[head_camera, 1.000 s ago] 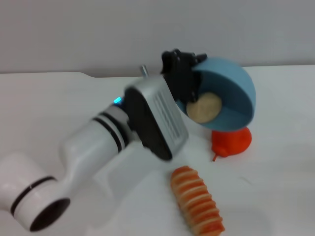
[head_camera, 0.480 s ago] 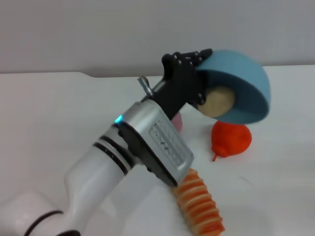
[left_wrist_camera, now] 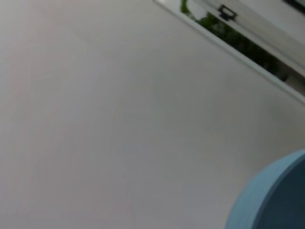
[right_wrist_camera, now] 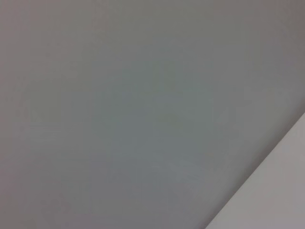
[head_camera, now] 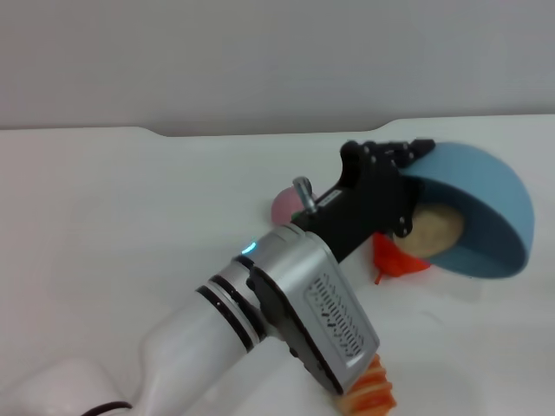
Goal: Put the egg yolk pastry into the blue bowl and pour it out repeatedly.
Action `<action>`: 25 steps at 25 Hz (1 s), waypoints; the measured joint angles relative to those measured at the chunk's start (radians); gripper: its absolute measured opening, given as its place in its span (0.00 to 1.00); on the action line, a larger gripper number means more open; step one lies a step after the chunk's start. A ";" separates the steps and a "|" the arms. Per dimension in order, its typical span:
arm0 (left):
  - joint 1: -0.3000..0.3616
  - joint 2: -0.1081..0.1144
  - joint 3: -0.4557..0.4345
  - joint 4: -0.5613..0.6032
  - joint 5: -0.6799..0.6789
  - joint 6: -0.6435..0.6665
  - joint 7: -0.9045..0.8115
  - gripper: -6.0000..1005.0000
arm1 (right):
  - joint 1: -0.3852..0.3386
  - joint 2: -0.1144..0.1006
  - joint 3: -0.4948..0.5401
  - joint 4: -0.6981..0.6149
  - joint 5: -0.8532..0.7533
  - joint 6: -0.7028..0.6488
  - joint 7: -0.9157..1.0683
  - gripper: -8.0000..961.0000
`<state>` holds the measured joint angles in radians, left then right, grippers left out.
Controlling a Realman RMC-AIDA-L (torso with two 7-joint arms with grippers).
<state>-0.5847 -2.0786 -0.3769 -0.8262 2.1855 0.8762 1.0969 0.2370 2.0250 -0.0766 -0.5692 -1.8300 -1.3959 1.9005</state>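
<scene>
In the head view my left gripper (head_camera: 401, 186) is shut on the rim of the blue bowl (head_camera: 486, 217) and holds it tipped onto its side above the right part of the table. The egg yolk pastry (head_camera: 436, 230), a pale tan lump, sits at the bowl's lowered rim, still inside it. A slice of the blue bowl (left_wrist_camera: 274, 198) also shows in the left wrist view. My right gripper is out of view; its wrist view shows only a plain grey wall and a corner of the white table.
A red pear (head_camera: 395, 262) lies on the white table (head_camera: 104, 217) just under the bowl. A pink ball (head_camera: 284, 206) lies behind the left arm. The striped orange roll (head_camera: 368, 394) pokes out under the arm at the front edge.
My left arm has swung the bowl to the right and tipped it further over. The pastry has stayed inside the bowl at its lower rim.
</scene>
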 joint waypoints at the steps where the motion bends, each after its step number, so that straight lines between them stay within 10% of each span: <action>1: 0.001 0.000 0.000 -0.005 -0.006 0.015 0.002 0.01 | 0.000 -0.002 0.000 0.000 0.000 0.001 0.000 0.40; 17: -0.041 0.000 0.034 -0.070 -0.248 0.063 -0.254 0.01 | -0.006 -0.023 0.000 -0.003 0.000 0.006 -0.001 0.40; 25: -0.098 0.000 0.053 -0.019 -0.249 0.107 -0.027 0.01 | 0.000 -0.035 -0.002 -0.006 0.001 0.005 -0.002 0.40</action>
<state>-0.6823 -2.0784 -0.3240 -0.8457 1.9369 0.9830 1.0697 0.2373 1.9895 -0.0781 -0.5753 -1.8289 -1.3907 1.8990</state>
